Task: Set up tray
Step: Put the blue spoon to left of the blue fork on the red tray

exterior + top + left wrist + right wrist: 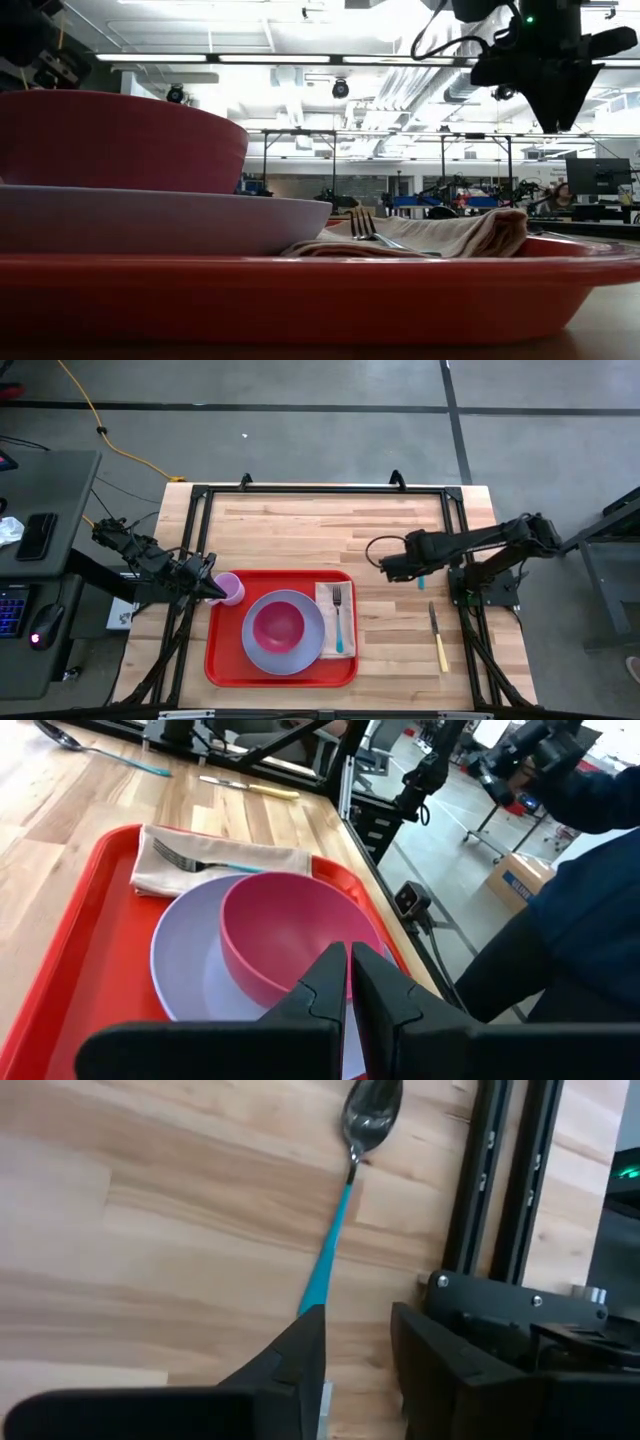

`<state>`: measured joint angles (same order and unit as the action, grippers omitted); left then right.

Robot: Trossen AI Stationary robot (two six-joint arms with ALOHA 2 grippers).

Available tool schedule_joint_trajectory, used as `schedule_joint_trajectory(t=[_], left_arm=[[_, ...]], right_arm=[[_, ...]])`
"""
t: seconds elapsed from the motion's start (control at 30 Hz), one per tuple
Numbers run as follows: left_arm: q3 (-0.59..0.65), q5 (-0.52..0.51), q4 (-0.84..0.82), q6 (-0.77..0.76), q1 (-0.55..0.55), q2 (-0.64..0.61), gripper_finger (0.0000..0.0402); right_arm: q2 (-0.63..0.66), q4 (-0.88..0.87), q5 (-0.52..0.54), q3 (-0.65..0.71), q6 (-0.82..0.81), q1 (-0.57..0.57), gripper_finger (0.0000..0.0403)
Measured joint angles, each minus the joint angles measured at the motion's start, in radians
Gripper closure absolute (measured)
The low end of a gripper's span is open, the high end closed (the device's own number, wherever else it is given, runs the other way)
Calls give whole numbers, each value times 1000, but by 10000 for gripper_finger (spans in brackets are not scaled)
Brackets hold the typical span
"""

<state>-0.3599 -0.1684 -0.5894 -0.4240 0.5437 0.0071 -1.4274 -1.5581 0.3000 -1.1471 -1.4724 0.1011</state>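
The red tray [215, 660] lies on the table's near left part. It carries a lavender plate [312, 645], a pink bowl [278, 624] on the plate, and a tan napkin [328, 600] with a teal-handled fork [339, 618] on it. A small lavender cup [232, 589] stands at the tray's far left corner, with my left gripper [213, 589] well above it. My right gripper [358, 1330] is open and hovers over the teal-handled spoon [335, 1240] on the bare wood right of the tray. One finger hides the handle's end. My left gripper is shut and empty, reaching in from the table's left and slanting down. In the left wrist view only a thin pale strip [350, 1025] shows between the fingers. The strip is part of the bowl and plate.
A yellow-handled knife [439, 638] lies on the wood near the table's right edge, nearer than the spoon [421, 579]. A black frame [320, 490] runs around the table. The far half of the table is bare wood [300, 530]. A desk with a keyboard stands at the left.
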Motion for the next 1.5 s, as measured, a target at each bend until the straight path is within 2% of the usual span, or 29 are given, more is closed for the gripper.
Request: schedule_joint_trajectory(t=[0.2, 0.37, 0.57, 0.9, 1.5], left_arm=[[0, -1, 16, 0, 0, 0, 353], [0, -1, 17, -3, 0, 0, 353], [0, 1, 21, -24, 0, 0, 353], [0, 0, 21, -55, 0, 0, 353], [0, -2, 17, -48, 0, 0, 353]], right_arm=[[96, 73, 23, 77, 38, -58, 287], [147, 173, 4, 175, 99, -118, 269], [148, 285, -18, 279, 196, -179, 253], [147, 490, -19, 409, 308, -304, 249], [146, 625, -25, 459, 523, -505, 249]])
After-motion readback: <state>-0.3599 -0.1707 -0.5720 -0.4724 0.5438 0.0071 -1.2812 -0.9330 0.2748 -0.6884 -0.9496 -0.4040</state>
